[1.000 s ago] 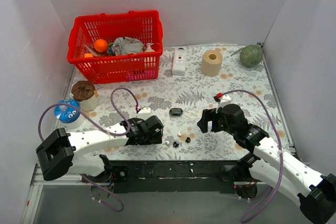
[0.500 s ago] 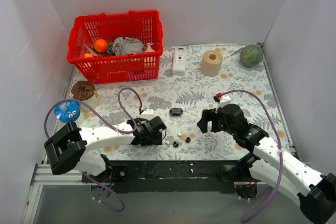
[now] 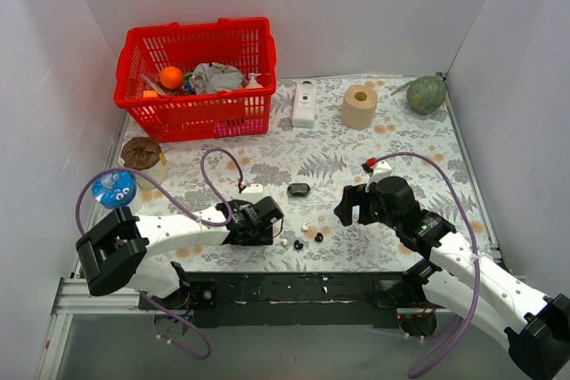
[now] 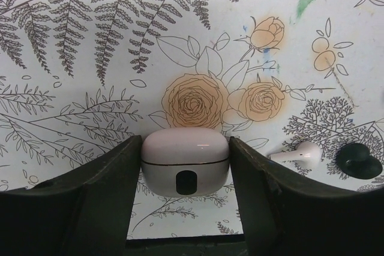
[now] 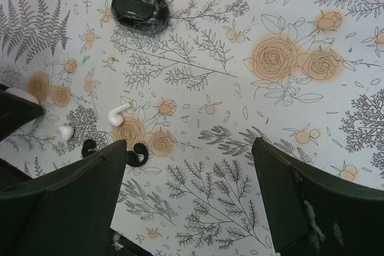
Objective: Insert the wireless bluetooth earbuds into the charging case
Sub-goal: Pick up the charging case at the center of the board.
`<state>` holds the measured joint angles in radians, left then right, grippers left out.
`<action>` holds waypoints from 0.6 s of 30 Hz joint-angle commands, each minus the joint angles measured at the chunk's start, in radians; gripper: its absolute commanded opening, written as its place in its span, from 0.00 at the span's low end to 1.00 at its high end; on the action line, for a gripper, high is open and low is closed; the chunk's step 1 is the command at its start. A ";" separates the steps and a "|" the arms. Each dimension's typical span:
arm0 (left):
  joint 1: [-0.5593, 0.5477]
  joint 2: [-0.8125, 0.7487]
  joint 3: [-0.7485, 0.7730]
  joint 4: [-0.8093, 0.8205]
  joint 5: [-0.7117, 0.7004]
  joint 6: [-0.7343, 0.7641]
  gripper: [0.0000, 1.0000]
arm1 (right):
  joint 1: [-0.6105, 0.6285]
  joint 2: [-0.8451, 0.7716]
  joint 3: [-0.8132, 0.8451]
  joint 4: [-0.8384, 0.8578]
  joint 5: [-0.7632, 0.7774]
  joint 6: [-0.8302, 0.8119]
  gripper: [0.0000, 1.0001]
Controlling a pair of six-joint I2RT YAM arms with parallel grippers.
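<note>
A white charging case (image 4: 185, 160) stands shut on the floral cloth, with my left gripper (image 4: 185, 175) shut on it, a dark finger against each side. Just to its right lie a white earbud (image 4: 298, 155) and a black earbud (image 4: 358, 161). In the top view my left gripper (image 3: 272, 234) is at the near middle. The earbuds there are tiny white (image 3: 305, 226) and black (image 3: 319, 238) specks. My right gripper (image 3: 349, 209) hovers open to their right. In its wrist view my right gripper (image 5: 189, 166) holds nothing, with white earbuds (image 5: 118, 114) and black earbuds (image 5: 135, 157) lower left.
A black charging case (image 3: 298, 190) lies shut just beyond the earbuds. At the back are a red basket (image 3: 196, 77) of items, a white bottle (image 3: 305, 104), a paper roll (image 3: 360, 106) and a green fruit (image 3: 426, 93). A brown-topped cup (image 3: 142, 159) and a blue object (image 3: 114, 189) stand far left.
My left arm has shifted right toward the earbuds and its jaws have narrowed onto the white case. The right arm has not moved.
</note>
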<state>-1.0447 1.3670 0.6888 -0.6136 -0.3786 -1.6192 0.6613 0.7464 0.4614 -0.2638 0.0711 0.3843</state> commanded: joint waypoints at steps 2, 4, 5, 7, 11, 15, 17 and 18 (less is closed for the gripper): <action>-0.003 -0.022 -0.024 0.029 0.018 -0.002 0.54 | 0.000 -0.012 0.008 0.011 -0.011 -0.005 0.93; -0.003 -0.035 -0.032 0.038 0.023 0.002 0.43 | 0.000 -0.013 0.010 0.011 -0.016 -0.004 0.93; -0.005 -0.051 -0.040 0.049 0.026 0.008 0.39 | 0.000 -0.015 0.010 0.009 -0.017 -0.004 0.93; -0.006 -0.069 -0.046 0.058 0.023 0.015 0.30 | 0.000 -0.015 0.019 0.008 -0.022 0.002 0.93; -0.021 -0.158 -0.066 0.156 0.023 0.088 0.15 | 0.000 -0.005 0.063 0.003 -0.036 0.011 0.92; -0.037 -0.294 -0.112 0.310 0.015 0.182 0.11 | 0.000 0.027 0.126 -0.002 -0.046 0.044 0.88; -0.040 -0.371 -0.158 0.435 0.020 0.263 0.10 | 0.000 0.041 0.179 0.006 -0.063 0.033 0.88; -0.040 -0.396 -0.179 0.493 0.035 0.303 0.10 | 0.000 0.048 0.207 -0.002 -0.100 0.021 0.88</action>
<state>-1.0771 1.0824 0.5636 -0.3771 -0.3515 -1.4742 0.6613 0.7803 0.5388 -0.2913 0.0383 0.4110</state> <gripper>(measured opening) 0.540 0.878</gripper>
